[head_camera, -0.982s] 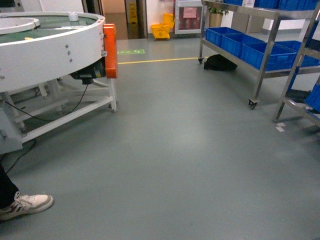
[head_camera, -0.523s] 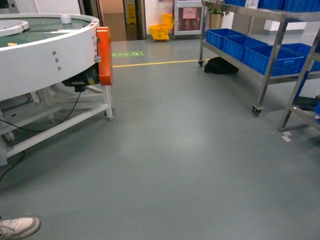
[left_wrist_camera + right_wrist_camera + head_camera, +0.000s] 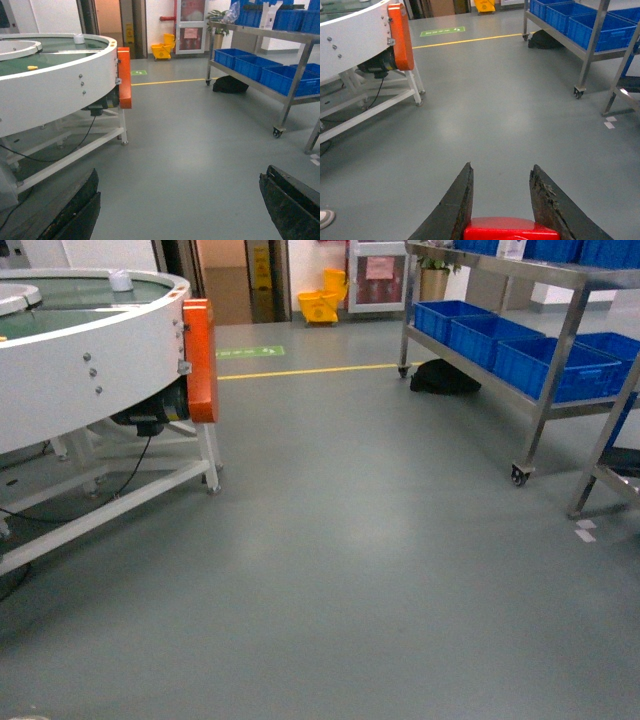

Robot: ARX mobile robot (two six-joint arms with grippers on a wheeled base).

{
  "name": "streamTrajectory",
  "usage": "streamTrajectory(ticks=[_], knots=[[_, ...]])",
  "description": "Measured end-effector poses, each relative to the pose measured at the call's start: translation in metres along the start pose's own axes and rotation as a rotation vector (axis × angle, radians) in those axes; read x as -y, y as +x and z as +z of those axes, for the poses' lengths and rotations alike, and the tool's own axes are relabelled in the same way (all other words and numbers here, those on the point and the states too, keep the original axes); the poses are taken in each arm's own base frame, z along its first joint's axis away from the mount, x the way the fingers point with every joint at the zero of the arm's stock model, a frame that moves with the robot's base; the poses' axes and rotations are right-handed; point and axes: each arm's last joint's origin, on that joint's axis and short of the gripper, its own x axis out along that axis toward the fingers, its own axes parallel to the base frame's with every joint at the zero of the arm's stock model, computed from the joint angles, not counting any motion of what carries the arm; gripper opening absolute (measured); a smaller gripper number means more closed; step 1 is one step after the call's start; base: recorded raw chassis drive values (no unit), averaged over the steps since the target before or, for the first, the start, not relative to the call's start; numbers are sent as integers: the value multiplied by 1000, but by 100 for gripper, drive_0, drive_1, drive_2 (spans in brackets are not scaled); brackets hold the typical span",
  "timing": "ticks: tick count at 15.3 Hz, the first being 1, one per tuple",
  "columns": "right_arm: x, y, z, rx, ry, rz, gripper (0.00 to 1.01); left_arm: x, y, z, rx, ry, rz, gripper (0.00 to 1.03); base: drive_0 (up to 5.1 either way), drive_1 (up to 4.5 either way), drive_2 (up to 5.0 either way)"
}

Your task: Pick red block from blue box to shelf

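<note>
The red block (image 3: pixel 511 228) sits between the two dark fingers of my right gripper (image 3: pixel 501 167), which is shut on it above the grey floor. My left gripper (image 3: pixel 182 170) is open wide, with only floor between its fingers. The shelf (image 3: pixel 545 390), a rack of steel posts on casters, stands at the right and carries dark blue crates (image 3: pixel 540 365); it also shows in the left wrist view (image 3: pixel 295 75) and the right wrist view (image 3: pixel 592 40). The blue box is out of view. Neither gripper shows in the head view.
A round white conveyor table (image 3: pixel 90 370) with an orange panel (image 3: pixel 200 360) stands at the left. A second steel rack (image 3: pixel 605 455) is at the far right. A black bag (image 3: pixel 445 378) lies under the shelf, and a yellow mop bucket (image 3: pixel 318 305) stands by the far door.
The head view has moved forward: the conveyor table slid left, the shelf's caster dropped lower in frame, and a person's white shoe left the bottom-left corner.
</note>
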Motion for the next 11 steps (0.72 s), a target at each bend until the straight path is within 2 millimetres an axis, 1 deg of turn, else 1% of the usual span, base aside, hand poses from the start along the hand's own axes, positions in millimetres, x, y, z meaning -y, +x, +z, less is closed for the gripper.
streamTrajectory(ticks=[4, 8, 11], knots=[[0, 0, 1, 6, -1, 1, 28, 0, 0, 0, -1, 0, 0, 98, -4, 425, -433], [0, 0, 1, 4, 0, 0, 28, 0, 0, 0, -1, 0, 1, 98, -160, 273, -593], [0, 0, 0, 2, 0, 0, 28, 0, 0, 0, -2, 0, 2, 98, -133, 116, -382]])
